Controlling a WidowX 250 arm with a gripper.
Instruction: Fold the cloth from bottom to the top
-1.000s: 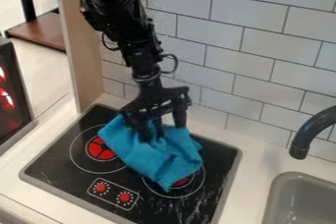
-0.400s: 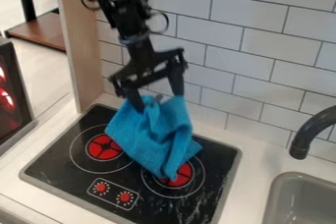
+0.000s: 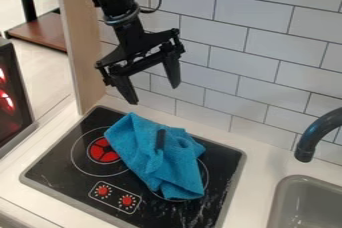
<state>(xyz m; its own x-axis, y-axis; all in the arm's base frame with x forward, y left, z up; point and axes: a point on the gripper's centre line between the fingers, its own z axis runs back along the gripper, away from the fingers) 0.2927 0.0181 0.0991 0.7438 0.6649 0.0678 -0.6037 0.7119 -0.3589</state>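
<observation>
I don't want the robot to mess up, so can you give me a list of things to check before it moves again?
1. Gripper open: ok.
2. Gripper up off the blue cloth, not touching it: ok.
3. Cloth resting on the stove: ok.
4. Cloth folded neatly: not ok, it is bunched and wrinkled.
5. Nothing lying on the cloth: cannot tell, a dark shape shows on it.
6. Faucet away from the gripper: ok.

Black gripper (image 3: 153, 94) with fingers apart above rumpled blue cloth (image 3: 152, 154) on black stovetop (image 3: 57, 184), grey sink (image 3: 284, 197) beside it, black faucet (image 3: 319, 129).
</observation>
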